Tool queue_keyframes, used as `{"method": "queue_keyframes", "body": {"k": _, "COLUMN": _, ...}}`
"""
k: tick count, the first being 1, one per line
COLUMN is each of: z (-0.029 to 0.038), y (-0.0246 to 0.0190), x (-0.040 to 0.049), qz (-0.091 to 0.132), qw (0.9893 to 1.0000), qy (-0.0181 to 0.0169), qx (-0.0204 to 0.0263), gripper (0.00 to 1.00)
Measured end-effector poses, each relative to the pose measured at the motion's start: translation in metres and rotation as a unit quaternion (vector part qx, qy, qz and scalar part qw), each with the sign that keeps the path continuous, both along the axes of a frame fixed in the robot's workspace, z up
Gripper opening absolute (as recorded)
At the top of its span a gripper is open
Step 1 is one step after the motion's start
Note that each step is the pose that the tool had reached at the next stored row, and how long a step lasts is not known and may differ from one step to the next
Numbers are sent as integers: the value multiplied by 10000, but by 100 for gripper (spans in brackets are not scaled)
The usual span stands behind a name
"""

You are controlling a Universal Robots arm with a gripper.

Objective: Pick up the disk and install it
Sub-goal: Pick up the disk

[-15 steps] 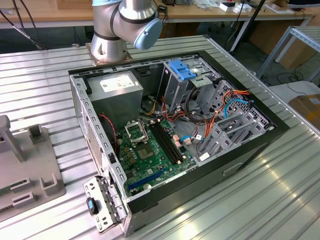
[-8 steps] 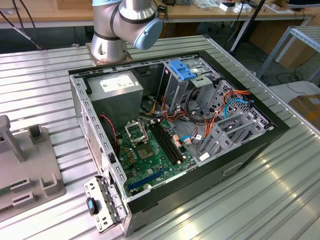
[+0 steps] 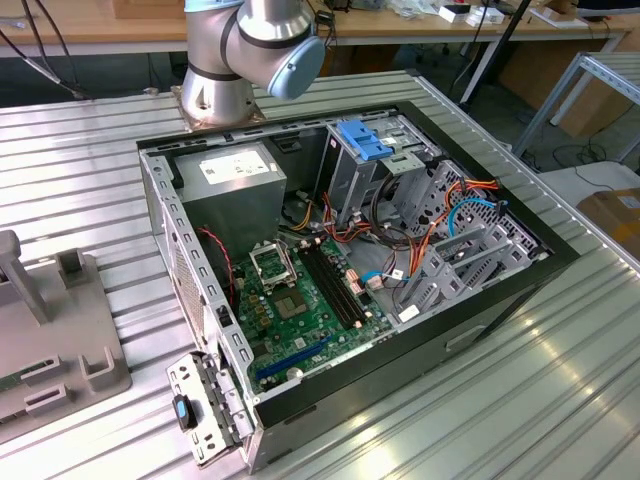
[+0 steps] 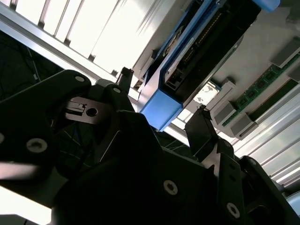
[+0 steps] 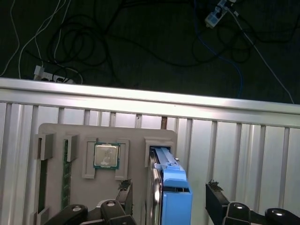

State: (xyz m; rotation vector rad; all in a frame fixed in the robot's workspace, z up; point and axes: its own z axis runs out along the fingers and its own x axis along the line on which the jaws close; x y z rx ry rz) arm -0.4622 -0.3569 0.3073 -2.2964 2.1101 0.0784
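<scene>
Here the spread pincer (image 5: 168, 185) straddles the disk (image 5: 176, 199).

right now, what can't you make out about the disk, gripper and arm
Label of the disk: first wrist view sees it edge-on, body cropped by the frame edge.
One end of the disk: in the second wrist view the gripper's dark body overlaps it.
The arm beyond its lower joints: cut by the exterior view's top edge.
The grey tray: cut by the exterior view's left edge.
</scene>
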Motion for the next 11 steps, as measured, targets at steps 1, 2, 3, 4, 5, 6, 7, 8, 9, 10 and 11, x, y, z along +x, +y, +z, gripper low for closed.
{"method": "queue_keyframes", "body": {"k": 1, "z": -1, "y": 0, "x": 16, "qz": 0, "qw": 10000, "qy": 0, "qx": 0, "gripper": 72}}
{"method": "queue_keyframes", "body": {"k": 2, "z": -5, "y": 1, "x": 29, "qz": -1, "qw": 10000, "qy": 0, "qx": 0, "gripper": 72}}
{"method": "queue_keyframes", "body": {"k": 3, "z": -11, "y": 0, "x": 33, "qz": -1, "qw": 10000, "qy": -1, "qx": 0, "gripper": 72}}
{"method": "queue_keyframes", "body": {"k": 4, "z": -16, "y": 0, "x": 36, "qz": 0, "qw": 10000, "qy": 0, "qx": 0, "gripper": 72}}
{"method": "queue_keyframes", "body": {"k": 5, "z": -17, "y": -1, "x": 37, "qz": 0, "qw": 10000, "qy": 0, "qx": 0, "gripper": 72}}
{"method": "queue_keyframes", "body": {"k": 6, "z": -16, "y": -1, "x": 37, "qz": 0, "qw": 10000, "qy": 1, "qx": -1, "gripper": 72}}
{"method": "queue_keyframes", "body": {"k": 7, "z": -17, "y": -1, "x": 37, "qz": 0, "qw": 10000, "qy": 0, "qx": 0, "gripper": 72}}
{"method": "queue_keyframes", "body": {"k": 8, "z": -17, "y": -1, "x": 37, "qz": 0, "qw": 10000, "qy": 0, "qx": 0, "gripper": 72}}
{"method": "queue_keyframes", "body": {"k": 9, "z": -18, "y": 0, "x": 37, "qz": 0, "qw": 10000, "qy": 0, "qx": 0, "gripper": 72}}
{"method": "queue_keyframes", "body": {"k": 10, "z": -18, "y": -1, "x": 37, "qz": 0, "qw": 10000, "qy": 0, "qx": 0, "gripper": 72}}
{"method": "queue_keyframes", "body": {"k": 11, "z": -18, "y": -1, "x": 38, "qz": 0, "qw": 10000, "qy": 0, "qx": 0, "gripper": 71}}
